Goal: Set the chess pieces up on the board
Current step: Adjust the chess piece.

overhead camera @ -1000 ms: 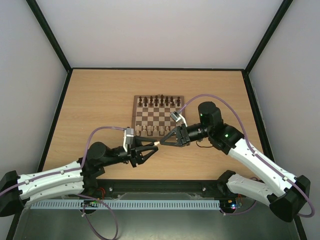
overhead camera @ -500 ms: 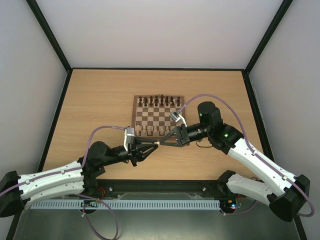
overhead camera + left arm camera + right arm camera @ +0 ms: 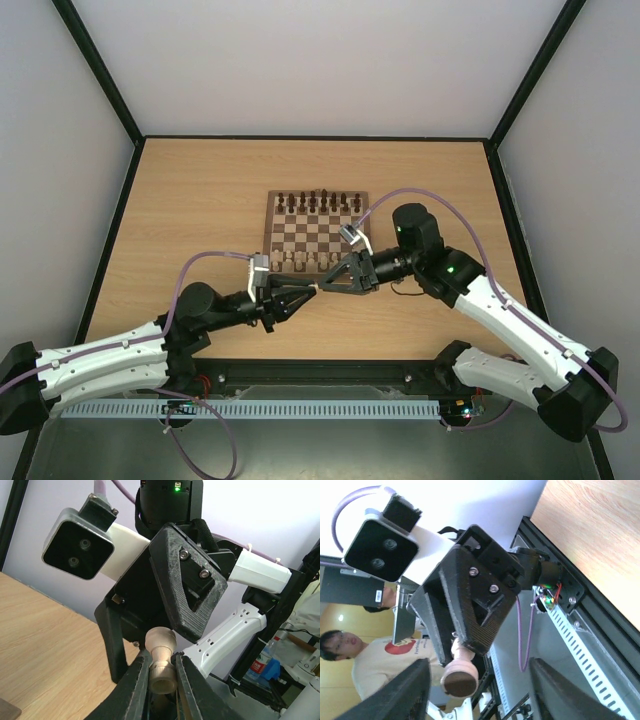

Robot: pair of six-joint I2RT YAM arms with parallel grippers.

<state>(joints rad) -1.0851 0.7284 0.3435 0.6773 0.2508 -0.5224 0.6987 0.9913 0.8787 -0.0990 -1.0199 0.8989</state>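
Observation:
The board (image 3: pixel 316 233) lies mid-table, with dark pieces (image 3: pixel 316 202) along its far rows and pale chess pieces (image 3: pixel 298 260) along its near rows. My left gripper (image 3: pixel 307 290) is raised just in front of the board's near edge. It is shut on one pale chess piece (image 3: pixel 316 287). The left wrist view shows that piece (image 3: pixel 161 656) pinched by its stem between my fingers (image 3: pixel 137 672). My right gripper (image 3: pixel 330 281) faces it tip to tip and is open. Its fingers (image 3: pixel 407 690) stand wide on either side of the piece (image 3: pixel 460 673) without touching it.
Bare wooden table (image 3: pixel 190 220) surrounds the board, inside a black frame (image 3: pixel 120 215) and pale walls. A person (image 3: pixel 350 650) shows in the background of the right wrist view, beyond the table's near rail (image 3: pixel 320 375).
My left gripper's fingers have drawn together from a wide V onto the pale piece between the two grippers. Both arms have otherwise barely moved.

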